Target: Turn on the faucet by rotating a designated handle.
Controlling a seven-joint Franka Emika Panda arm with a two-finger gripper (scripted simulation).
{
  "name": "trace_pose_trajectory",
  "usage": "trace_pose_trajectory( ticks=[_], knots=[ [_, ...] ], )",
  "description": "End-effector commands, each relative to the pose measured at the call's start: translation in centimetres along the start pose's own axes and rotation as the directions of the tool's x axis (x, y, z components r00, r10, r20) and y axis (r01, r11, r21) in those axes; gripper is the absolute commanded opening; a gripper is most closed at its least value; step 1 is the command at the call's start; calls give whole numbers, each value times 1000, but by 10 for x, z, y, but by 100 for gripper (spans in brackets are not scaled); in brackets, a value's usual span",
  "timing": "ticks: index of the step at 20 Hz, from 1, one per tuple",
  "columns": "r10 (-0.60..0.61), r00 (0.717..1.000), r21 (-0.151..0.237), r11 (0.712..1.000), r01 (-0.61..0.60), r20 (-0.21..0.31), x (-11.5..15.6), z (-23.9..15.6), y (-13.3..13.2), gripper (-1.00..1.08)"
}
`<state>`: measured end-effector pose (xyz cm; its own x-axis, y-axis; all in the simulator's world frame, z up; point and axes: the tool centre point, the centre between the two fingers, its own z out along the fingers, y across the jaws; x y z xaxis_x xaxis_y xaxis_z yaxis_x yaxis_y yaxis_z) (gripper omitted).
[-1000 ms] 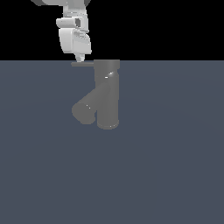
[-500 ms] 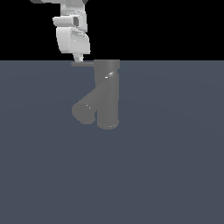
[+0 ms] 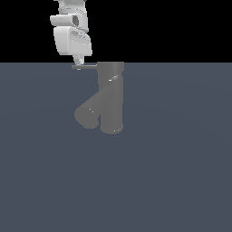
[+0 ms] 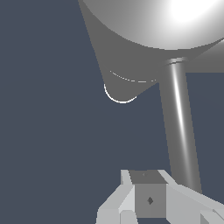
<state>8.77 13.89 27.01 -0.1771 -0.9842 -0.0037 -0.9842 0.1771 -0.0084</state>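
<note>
Exterior view
Writing: none readable.
Count: one faucet (image 3: 111, 97), one handle (image 3: 85, 66), one gripper (image 3: 79, 64).
Faucet: upright on the blue-grey floor (image 3: 181, 172), thick spout angled down toward the exterior view's left.
Handle: thin rod off the faucet's top, pointing to the exterior view's left.
Gripper: fingertips at the handle's outer end; whether clenched or released, cannot tell.
Room: open floor all around.

Wrist view
Handle (image 4: 179, 127): shiny rod running past the gripper (image 4: 148, 197).
Faucet (image 4: 148, 30): fills the frame's far side.
</note>
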Motion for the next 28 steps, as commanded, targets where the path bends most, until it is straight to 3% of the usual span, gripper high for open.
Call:
trace_pose_trajectory(
  ticks=[1, 22, 28],
  knots=[
    [0, 1000, -9, 1000, 0, -4, 2, 0, 10, -100],
    [1, 1000, -9, 1000, -1, -4, 5, -1, 62, -100],
    [2, 1000, -1, 1000, -2, -4, 13, 0, 65, -100]
  ],
)
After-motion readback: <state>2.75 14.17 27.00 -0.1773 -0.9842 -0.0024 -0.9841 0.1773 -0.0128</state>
